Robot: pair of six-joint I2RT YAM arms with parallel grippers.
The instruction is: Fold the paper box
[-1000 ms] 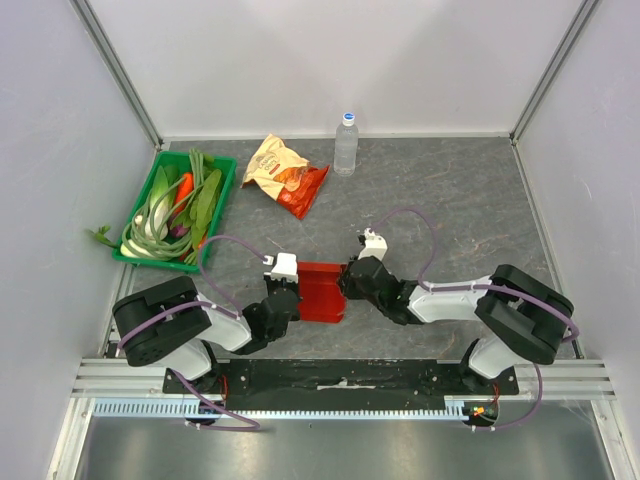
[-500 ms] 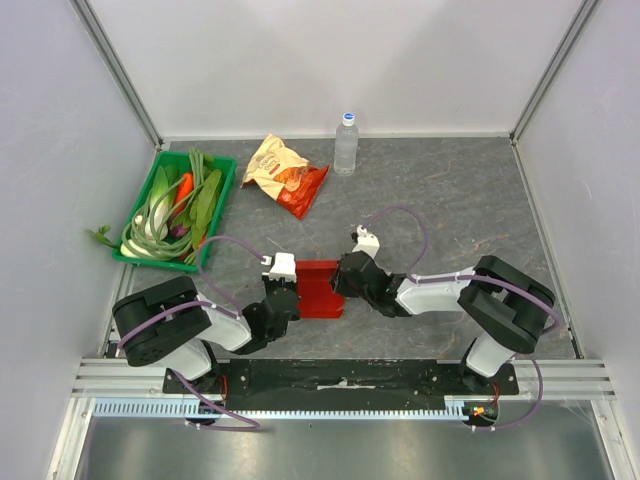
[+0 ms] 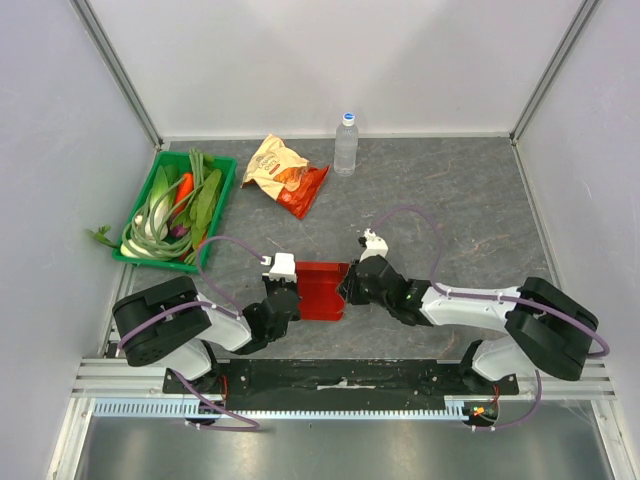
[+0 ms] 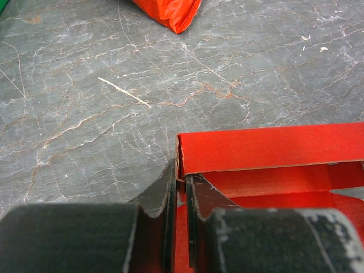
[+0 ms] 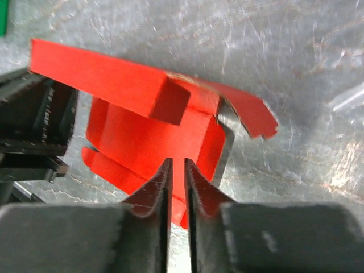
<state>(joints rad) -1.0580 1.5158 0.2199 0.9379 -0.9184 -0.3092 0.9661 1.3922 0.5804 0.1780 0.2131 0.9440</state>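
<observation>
The paper box (image 3: 322,291) is a bright red cardboard piece, partly folded, on the grey table between my two grippers. My left gripper (image 3: 291,297) is at its left edge. In the left wrist view the left gripper (image 4: 181,183) is shut on the left wall of the box (image 4: 267,149), whose far wall stands upright. My right gripper (image 3: 349,285) is at the box's right edge. In the right wrist view the right gripper (image 5: 177,170) is nearly shut, with nothing between its fingers, over the box (image 5: 142,131), with a long flap raised and a side flap sticking out to the right.
A green tray (image 3: 142,199) of vegetables stands at the far left. An orange-and-red snack bag (image 3: 285,174) and a water bottle (image 3: 346,144) are at the back; the bag's corner shows in the left wrist view (image 4: 170,11). Enclosure walls ring the table.
The right gripper pushed left at the box's right side, then drew back a little, and its arm stretched out to the right. The box's far wall now stands more upright. The left gripper kept its hold.
</observation>
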